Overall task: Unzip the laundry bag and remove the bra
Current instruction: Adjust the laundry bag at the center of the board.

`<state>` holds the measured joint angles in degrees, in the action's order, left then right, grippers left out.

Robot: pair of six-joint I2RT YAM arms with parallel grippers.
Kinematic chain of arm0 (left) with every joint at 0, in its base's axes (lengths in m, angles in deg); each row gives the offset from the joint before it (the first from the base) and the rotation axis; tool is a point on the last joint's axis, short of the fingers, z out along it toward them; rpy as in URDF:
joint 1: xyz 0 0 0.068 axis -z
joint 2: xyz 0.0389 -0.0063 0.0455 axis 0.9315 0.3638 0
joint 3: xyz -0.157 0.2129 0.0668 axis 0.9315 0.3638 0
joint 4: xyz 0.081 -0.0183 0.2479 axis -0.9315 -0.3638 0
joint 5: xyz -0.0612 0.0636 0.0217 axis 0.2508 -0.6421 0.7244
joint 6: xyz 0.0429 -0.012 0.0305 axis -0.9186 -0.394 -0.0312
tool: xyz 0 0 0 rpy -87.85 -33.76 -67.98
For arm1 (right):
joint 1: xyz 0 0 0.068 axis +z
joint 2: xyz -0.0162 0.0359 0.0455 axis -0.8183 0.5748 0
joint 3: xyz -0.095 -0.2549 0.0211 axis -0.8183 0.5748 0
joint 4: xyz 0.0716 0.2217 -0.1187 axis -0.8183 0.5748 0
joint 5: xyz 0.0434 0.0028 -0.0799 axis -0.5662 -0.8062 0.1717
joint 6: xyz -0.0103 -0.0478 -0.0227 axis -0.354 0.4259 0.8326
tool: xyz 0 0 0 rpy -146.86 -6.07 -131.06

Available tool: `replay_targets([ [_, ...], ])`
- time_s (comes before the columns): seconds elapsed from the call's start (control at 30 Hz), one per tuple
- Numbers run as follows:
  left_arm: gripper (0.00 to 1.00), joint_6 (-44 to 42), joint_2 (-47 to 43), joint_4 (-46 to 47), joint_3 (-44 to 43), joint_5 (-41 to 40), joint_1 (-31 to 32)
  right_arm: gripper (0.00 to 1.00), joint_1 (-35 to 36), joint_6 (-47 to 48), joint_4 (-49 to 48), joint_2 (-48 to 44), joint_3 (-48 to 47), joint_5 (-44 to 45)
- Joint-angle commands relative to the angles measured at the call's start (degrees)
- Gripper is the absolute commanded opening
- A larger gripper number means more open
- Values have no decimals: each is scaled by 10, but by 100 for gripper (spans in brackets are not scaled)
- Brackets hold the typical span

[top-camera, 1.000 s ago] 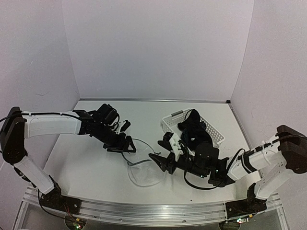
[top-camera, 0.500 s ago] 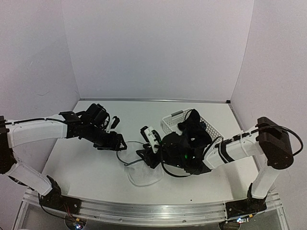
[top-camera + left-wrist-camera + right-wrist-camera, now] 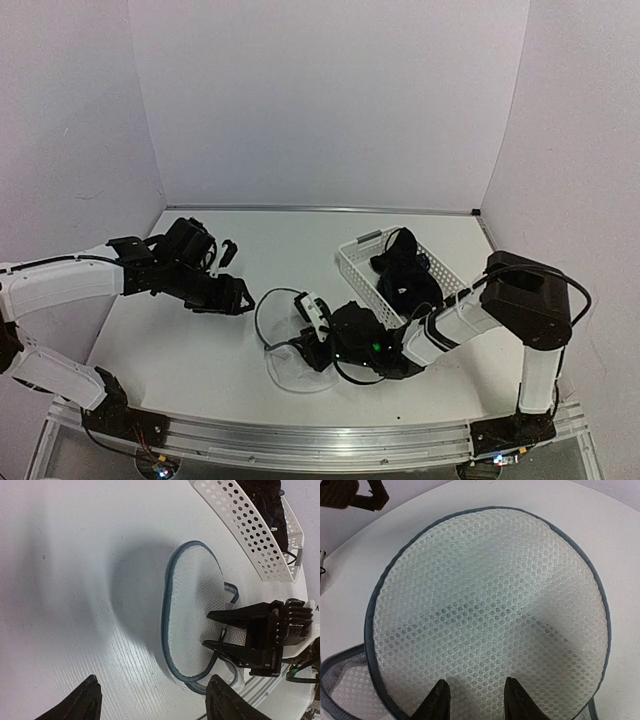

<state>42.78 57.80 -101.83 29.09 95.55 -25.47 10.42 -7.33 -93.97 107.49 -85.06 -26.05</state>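
Left gripper [image 3: 236, 299] raised over the table [image 3: 170, 345], left of centre; fingers spread wide, nothing between them (left wrist view confirms: both tips well apart over bare surface). Just to its right lies the laundry bag [image 3: 292, 352], partly open on the table, one side standing up: a round white mesh panel with a grey-blue rim, one rim loop arching up toward the left gripper. Mesh reads empty in the right wrist view, with only the table showing through it. Right gripper [image 3: 298, 350] sits at the bag's near-right edge, arm stretched low across the table; fingers parted by a narrow gap, tips over the mesh panel. Cannot tell whether they touch the mesh; nothing seen clamped. Further right and back, the white perforated basket [image 3: 357, 262] stands on the table, well apart from the bag. The bra [image 3: 402, 274] lies in it, a dark bundle heaped above the rim, a thin strap looping at its top.
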Motion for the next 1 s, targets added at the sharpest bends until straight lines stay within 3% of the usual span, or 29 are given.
replay_targets([
  [0.0, 72, 2, -12, 3, -4, -14, 2, 38, 11, -18, -96, 33, 23, 7],
  [0.2, 72, 1, -11, 3, -9, -18, 2, 39, 29, -19, -118, 85, 19, 59],
  [0.5, 72, 7, -21, 3, -5, -46, 2, 46, 22, 7, -47, 177, -78, 179],
  [0.73, 72, 23, -44, 3, -7, -102, 1, 46, -28, 6, 13, 202, -161, 160],
  [0.97, 73, 24, -63, 3, -18, -133, 2, 53, -29, 8, 6, 181, -144, 149],
])
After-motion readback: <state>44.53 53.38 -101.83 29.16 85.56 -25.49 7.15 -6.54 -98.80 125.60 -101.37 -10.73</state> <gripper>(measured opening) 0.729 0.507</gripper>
